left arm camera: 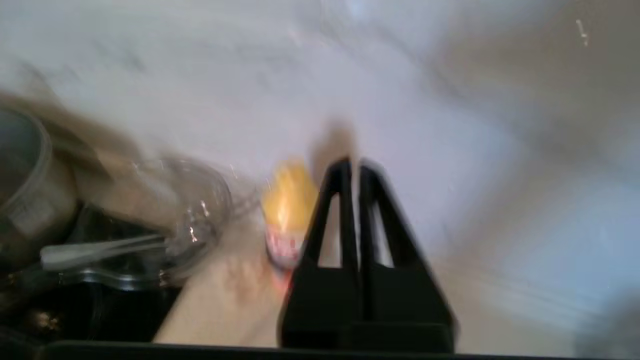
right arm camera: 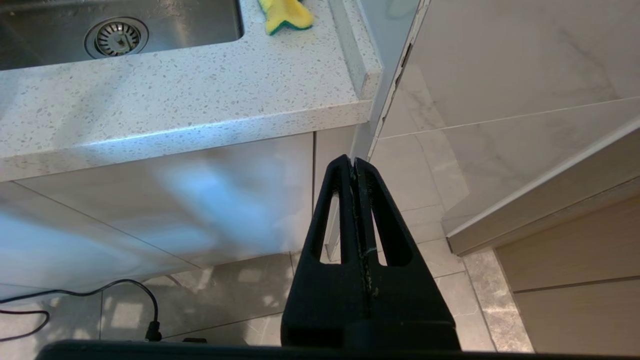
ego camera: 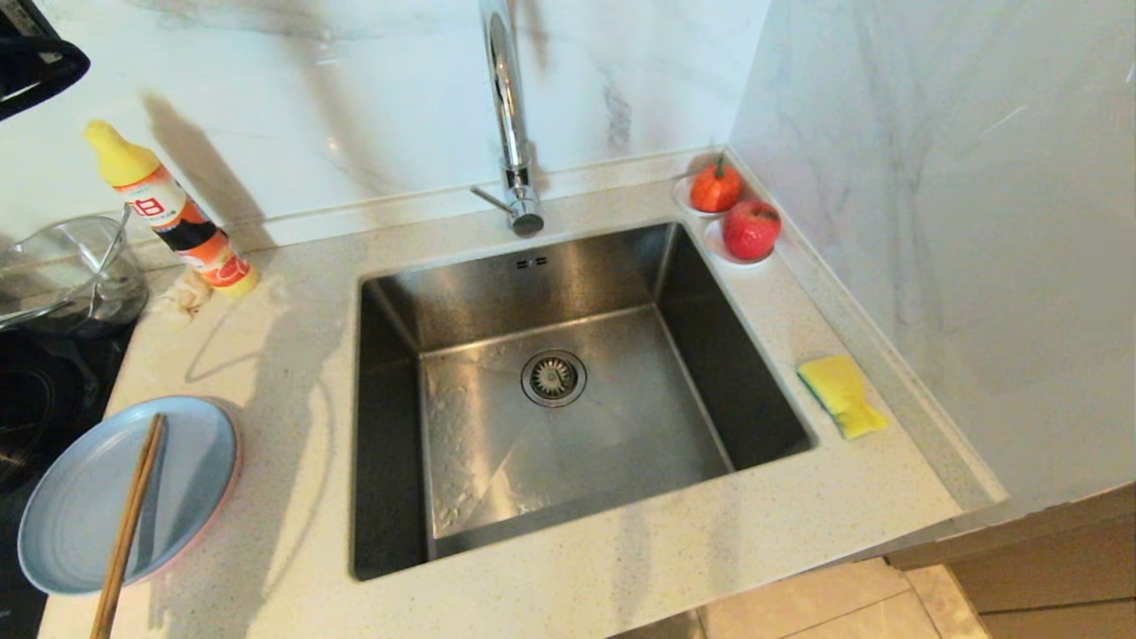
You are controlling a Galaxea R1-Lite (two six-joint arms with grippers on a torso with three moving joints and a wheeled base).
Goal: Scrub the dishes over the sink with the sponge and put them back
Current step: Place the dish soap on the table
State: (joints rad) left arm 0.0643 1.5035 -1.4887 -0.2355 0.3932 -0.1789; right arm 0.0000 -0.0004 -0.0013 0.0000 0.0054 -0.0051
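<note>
The light blue plate (ego camera: 124, 493) lies on the counter left of the sink, stacked on the pink plate, of which only the rim (ego camera: 234, 475) shows. A pair of wooden chopsticks (ego camera: 133, 515) rests across the blue plate. The steel sink (ego camera: 532, 284) is empty. The yellow sponge (ego camera: 841, 395) lies on the counter right of the sink and also appears in the right wrist view (right arm camera: 285, 12). My left gripper (left arm camera: 354, 165) is shut on nothing, up in the air facing the soap bottle and back wall. My right gripper (right arm camera: 354, 161) is shut and parked above the counter's height, near its front right edge.
A soap bottle (ego camera: 173, 213) and a glass bowl (ego camera: 71, 275) stand at the back left, beside a black cooktop (ego camera: 44, 390). The faucet (ego camera: 510, 115) rises behind the sink. Two fruits on saucers (ego camera: 751, 229) sit at the back right, against the side wall.
</note>
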